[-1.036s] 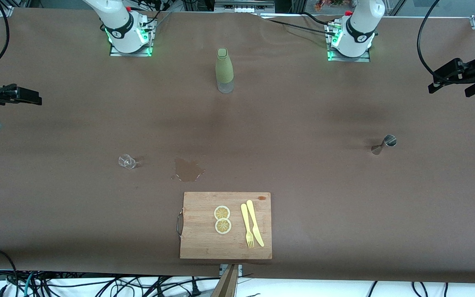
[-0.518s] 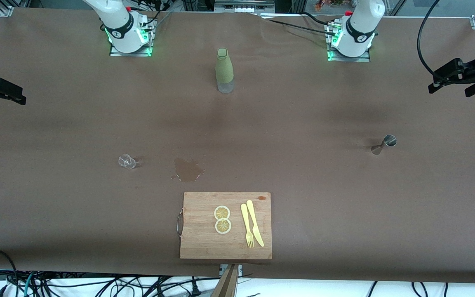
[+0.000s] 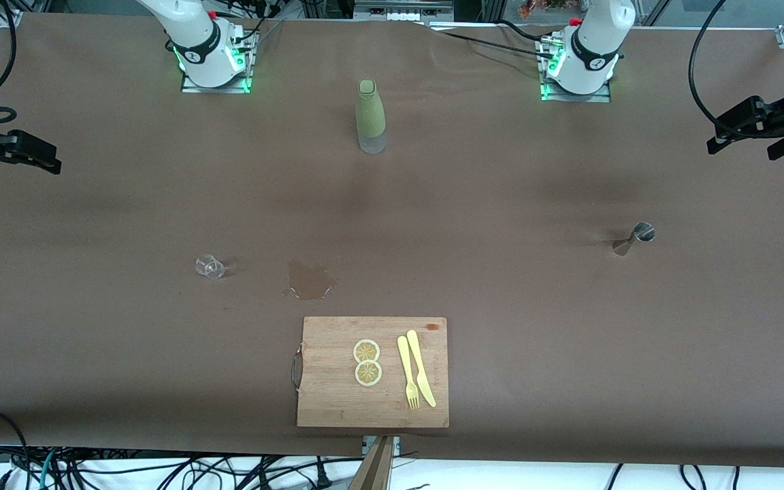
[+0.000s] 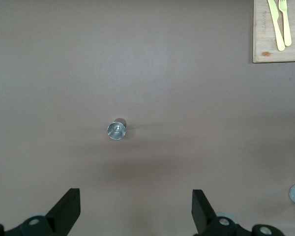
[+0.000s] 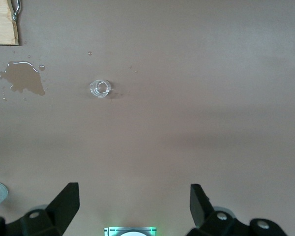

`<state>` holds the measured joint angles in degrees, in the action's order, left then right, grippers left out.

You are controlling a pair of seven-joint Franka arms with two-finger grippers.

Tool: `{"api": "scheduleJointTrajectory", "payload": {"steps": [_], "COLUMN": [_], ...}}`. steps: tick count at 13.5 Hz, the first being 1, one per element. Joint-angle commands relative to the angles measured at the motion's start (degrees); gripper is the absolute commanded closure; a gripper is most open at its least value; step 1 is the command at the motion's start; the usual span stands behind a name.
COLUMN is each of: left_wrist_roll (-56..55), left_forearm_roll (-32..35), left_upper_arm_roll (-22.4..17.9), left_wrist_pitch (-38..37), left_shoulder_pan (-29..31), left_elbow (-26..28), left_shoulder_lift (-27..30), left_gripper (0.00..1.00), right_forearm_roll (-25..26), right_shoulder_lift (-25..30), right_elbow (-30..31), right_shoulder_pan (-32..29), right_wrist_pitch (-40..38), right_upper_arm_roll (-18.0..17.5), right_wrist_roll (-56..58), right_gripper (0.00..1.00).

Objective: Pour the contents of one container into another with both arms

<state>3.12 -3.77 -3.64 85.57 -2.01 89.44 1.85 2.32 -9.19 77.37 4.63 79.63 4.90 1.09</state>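
Observation:
The small steel jigger (image 3: 635,237) stands upright on the brown table toward the left arm's end; the left wrist view looks straight down into it (image 4: 116,130). The tiny clear glass (image 3: 209,266) stands upright toward the right arm's end and also shows in the right wrist view (image 5: 100,88). My left gripper (image 4: 136,209) hangs open and empty high over the table's edge (image 3: 739,139), well away from the jigger. My right gripper (image 5: 135,204) is open and empty too, up over the table's other end (image 3: 28,155), apart from the glass.
A wet puddle (image 3: 309,280) lies between the glass and a wooden cutting board (image 3: 337,401) that carries two lemon slices (image 3: 367,361) and a yellow fork and knife (image 3: 416,376). A tall olive-green bottle (image 3: 370,116) stands between the arm bases.
The right gripper drifted toward the table's end and then came back a little toward the middle. The left gripper, jigger and glass have not moved.

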Motion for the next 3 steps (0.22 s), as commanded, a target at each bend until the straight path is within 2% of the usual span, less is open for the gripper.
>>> {"api": "scheduleJointTrajectory", "payload": {"steps": [1,3], "left_wrist_roll": [-0.3,-0.3], "left_forearm_roll": [-1.2,-1.2], "left_upper_arm_roll": [-0.1,-0.1], "left_wrist_pitch": [0.4,0.4], "left_shoulder_pan": [0.4,0.4], "left_elbow": [1.2,1.2], "left_shoulder_lift": [1.3,1.4], "left_gripper": [0.00,0.00], "right_forearm_roll": [-1.9,-2.0], "right_shoulder_lift": [0.9,0.9], "right_elbow": [1.5,1.5], "right_shoulder_pan": [-0.8,-0.8], "right_wrist_pitch": [0.9,1.2], "right_upper_arm_roll": [-0.5,-0.4], "right_wrist_roll": [-1.3,-1.4], "right_gripper": [0.00,0.00]}}
